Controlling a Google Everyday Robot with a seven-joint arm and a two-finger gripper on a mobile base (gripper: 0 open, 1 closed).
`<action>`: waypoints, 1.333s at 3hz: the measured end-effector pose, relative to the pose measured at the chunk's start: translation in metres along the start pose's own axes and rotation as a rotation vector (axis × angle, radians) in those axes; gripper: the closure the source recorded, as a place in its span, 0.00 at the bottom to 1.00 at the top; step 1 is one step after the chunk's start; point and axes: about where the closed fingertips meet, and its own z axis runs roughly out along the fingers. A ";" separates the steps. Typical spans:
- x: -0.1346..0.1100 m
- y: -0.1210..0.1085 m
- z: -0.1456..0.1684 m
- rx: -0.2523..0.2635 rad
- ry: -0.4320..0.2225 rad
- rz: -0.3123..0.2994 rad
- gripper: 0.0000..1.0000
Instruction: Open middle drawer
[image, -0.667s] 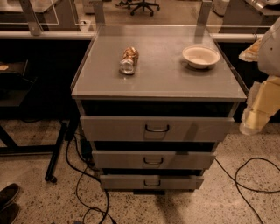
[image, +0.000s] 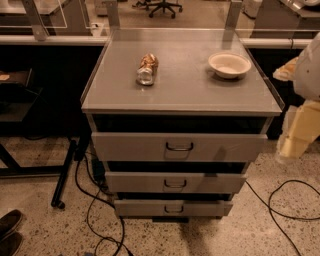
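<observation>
No legible text, labels or numbers anywhere, pincer (image: 292, 142) at right edge

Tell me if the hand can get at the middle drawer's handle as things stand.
Probably yes. The hand hangs right of the cabinet, higher than the top drawer, and nothing stands before the middle drawer or its handle.

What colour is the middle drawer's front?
The middle drawer is grey with a dark handle, camera view; the claw hangs right of it.

arm (image: 306, 75): at right edge | claw (image: 290, 147): hangs pointing down
</observation>
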 end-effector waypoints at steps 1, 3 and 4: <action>0.028 0.029 0.073 -0.094 0.065 -0.054 0.00; 0.042 0.047 0.124 -0.189 0.092 -0.079 0.00; 0.045 0.060 0.142 -0.218 0.072 -0.084 0.00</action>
